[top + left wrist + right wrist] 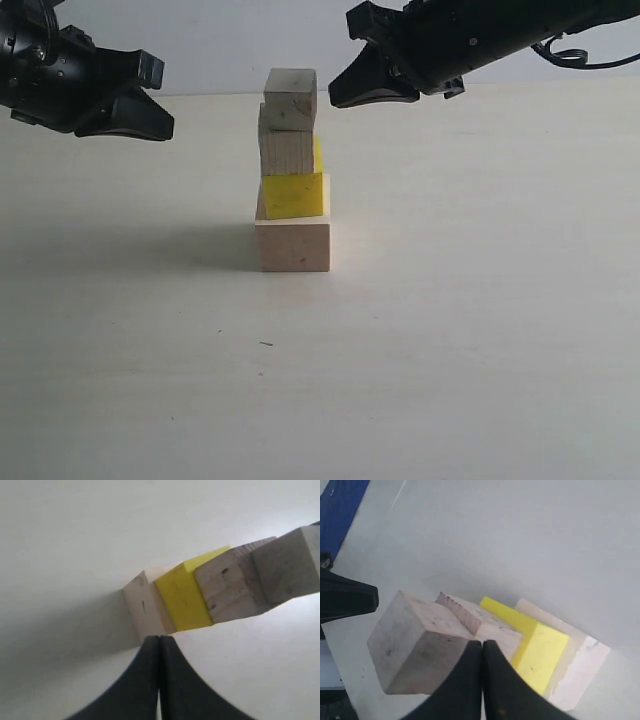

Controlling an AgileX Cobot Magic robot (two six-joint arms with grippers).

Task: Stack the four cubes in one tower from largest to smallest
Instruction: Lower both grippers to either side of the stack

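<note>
Pale off-white table (480,330) fills most of the exterior view, w/ a plain white wall (230,40) behind. Near the middle stands the tower (292,185), four cubes high.

Bottom: large wood cube (292,246), pale, flat on the table. On it: yellow cube (295,196), a bit narrower. Next up: medium wood cube (286,152), set slightly toward the left, so a sliver of yellow shows past its right edge. Top: small wood cube (291,98), greyish in this light, nudged a little right of the one under it. The stack is not neatly squared. Edges are staggered and the cubes look turned vs. each other, but all four rest one on another.

Left gripper (160,126), black, hangs above the table at upper left, approx. level w/ the top two cubes. Its tips aim toward the tower, w/ a clear gap btwn it and the cubes. Its wrist view shows both fingers (145,680) pressed together w/ only a thin seam, nothing btwn them, and the tower beyond the tips.

Right gripper (336,97) comes in from upper right, angled down. Its tips are near the small wood cube's right side at about its height, w/ a small gap and no contact. Its wrist view shows fingers pressed together, nothing pinched, and the tower past the tips. That view also catches a blue strip (340,507) lying well apart from the tower.
</note>
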